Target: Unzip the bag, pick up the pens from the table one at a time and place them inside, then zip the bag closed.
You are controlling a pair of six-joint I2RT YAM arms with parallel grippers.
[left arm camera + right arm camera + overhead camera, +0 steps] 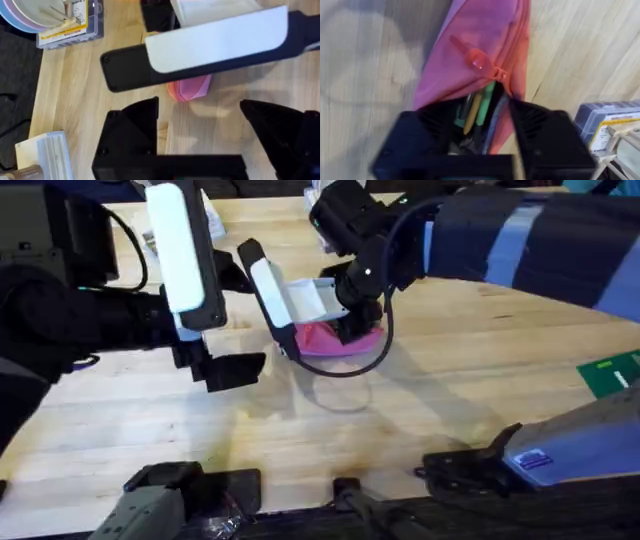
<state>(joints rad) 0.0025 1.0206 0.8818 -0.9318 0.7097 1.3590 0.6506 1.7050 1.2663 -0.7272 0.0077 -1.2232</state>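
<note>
No text, brand, number or sign can be read. A box (75,22) with a yellow label carries dark print, too blurred to make out; the same box (610,125) lies on the counter (365,75) just beside the right jaws, its label likewise unreadable. A green card (610,372) at the counter edge bears small white marks, too small to read.

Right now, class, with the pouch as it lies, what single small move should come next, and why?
Probably the right tool should take the pull tab and draw it along to zip the bag closed. Its mouth gapes, green pens already sit inside, and the left tool hovers open beside the bag.
</note>
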